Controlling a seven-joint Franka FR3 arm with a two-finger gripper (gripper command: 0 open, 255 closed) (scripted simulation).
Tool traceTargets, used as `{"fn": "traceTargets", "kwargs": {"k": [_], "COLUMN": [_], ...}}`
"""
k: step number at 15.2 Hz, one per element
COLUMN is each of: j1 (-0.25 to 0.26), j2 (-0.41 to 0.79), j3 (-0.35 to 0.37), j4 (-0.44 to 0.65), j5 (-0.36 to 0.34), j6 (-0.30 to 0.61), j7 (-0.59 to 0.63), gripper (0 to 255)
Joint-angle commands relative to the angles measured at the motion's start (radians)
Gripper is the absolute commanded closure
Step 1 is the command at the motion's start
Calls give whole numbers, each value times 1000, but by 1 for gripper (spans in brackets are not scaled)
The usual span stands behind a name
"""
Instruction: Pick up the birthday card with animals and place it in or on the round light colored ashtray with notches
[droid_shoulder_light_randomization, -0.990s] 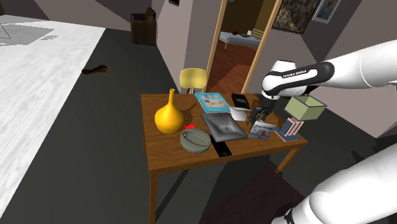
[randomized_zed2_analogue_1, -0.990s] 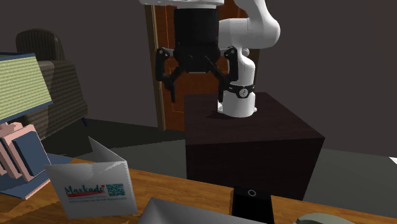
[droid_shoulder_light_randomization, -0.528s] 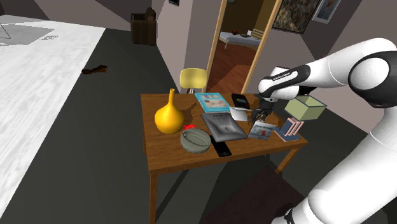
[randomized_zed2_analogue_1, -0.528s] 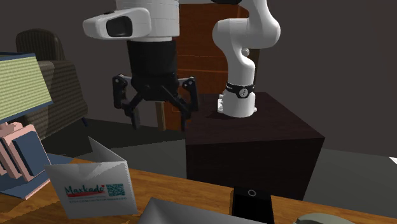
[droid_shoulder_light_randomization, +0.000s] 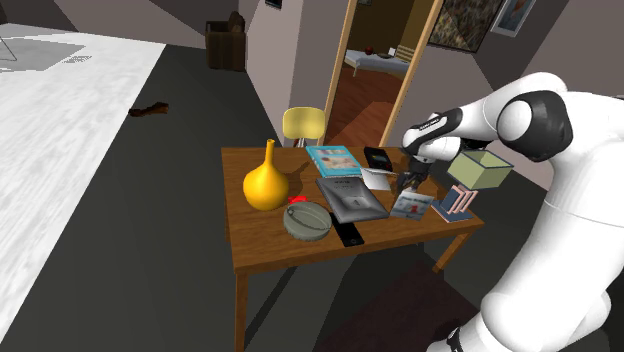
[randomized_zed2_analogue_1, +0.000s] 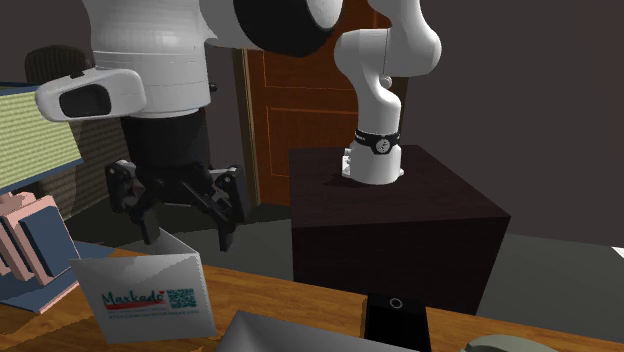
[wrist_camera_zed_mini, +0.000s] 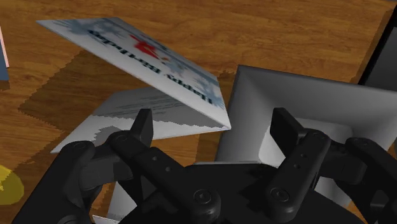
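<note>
On desk (droid_shoulder_light_randomization: 255, 238), ashtray (droid_shoulder_light_randomization: 307, 222) well toward shoulder view's left of tented card (wrist_camera_zed_mini: 137, 54), card just below wide-open, empty claw (randomized_zed2_analogue_1: 188, 238), ridge slanting nearly along claw's opening line, so likely needs wrist twist to straddle.

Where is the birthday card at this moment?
In the shoulder view, the birthday card stands folded near the right end of the table, just under the gripper, beside the pink books.
</note>
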Motion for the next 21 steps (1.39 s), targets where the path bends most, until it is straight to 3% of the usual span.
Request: {"fn": "traceTargets", "kwargs": {"k": [1,6,14,15,21], "j1": [-8,-19,-19,-19,-19], "j2": [27,73,73,73,71], "j3": [5,17,17,17,17], "j4": [6,0,0,0,-2], "j5": [14,38,38,38,38], "j6": [21,70,70,70,71], "j7": [-11,-27,-27,-27,-28], "gripper": [0,0,0,255,255]}}
